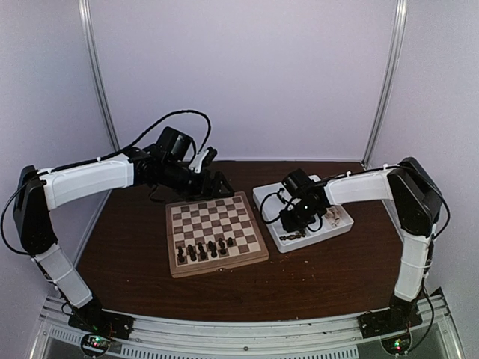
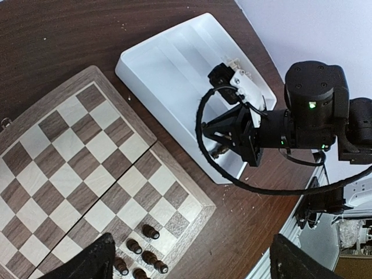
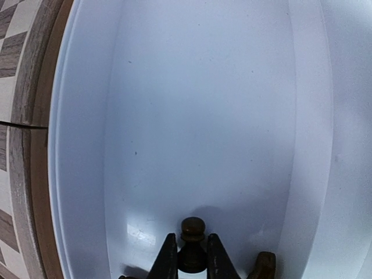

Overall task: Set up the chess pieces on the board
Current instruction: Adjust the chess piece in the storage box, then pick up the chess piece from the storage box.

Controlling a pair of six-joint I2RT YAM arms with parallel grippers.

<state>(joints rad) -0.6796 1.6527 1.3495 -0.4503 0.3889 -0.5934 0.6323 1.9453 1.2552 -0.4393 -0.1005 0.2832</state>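
The board (image 1: 213,213) lies in the middle of the table, with several dark chess pieces (image 1: 202,250) standing on its near rows; they also show in the left wrist view (image 2: 142,256). My left gripper (image 1: 213,183) hovers above the board's far edge, open and empty (image 2: 195,264). My right gripper (image 1: 293,224) is down in the white tray (image 1: 269,196). In the right wrist view it (image 3: 189,256) is shut on a dark pawn (image 3: 193,229) just above the tray floor (image 3: 203,116). Another dark piece (image 3: 264,264) lies beside it.
The white compartmented tray stands right of the board, almost touching its edge (image 3: 17,116). Pale pieces (image 1: 334,217) lie in the tray's right compartment. The right arm (image 2: 314,116) and its cable reach over the tray (image 2: 168,75). Purple walls enclose the table.
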